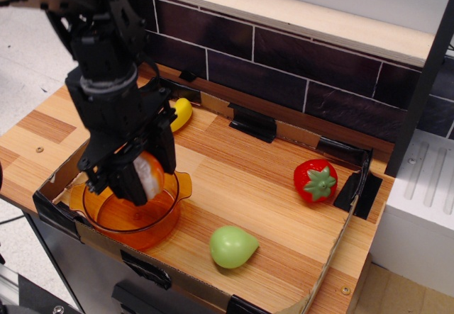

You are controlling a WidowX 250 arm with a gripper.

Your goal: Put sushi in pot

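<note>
One black robot arm, mine, reaches down from the upper left of the scene and ends in my gripper (139, 176), which hangs directly over the pot (133, 208). My fingers are pressed together on the sushi (149, 172), pinching it between them; only a pale white strip of it with a faint orange edge shows between the dark fingers. The sushi sits low, at about the level of the pot's rim and inside its circle as seen from this angle, though I cannot tell whether it touches the pot's floor. The pot is round, shallow and see-through orange, with a small handle sticking out toward the right, and it stands in the front left corner of a shallow cardboard tray (333, 247) edged with black tape. The tray rests on a light wooden tabletop (42, 126). Behind my arm, near the tray's back left edge, part of a yellow banana toy (182, 113) peeks out. A green pear-shaped toy (231, 246) lies on the tray floor to the right of the pot, near the front edge and apart from it. A red strawberry toy (315, 180) with a green leafy cap sits well to the right, near the tray's right wall. A dark brick-patterned wall (298, 69) runs along the back.
</note>
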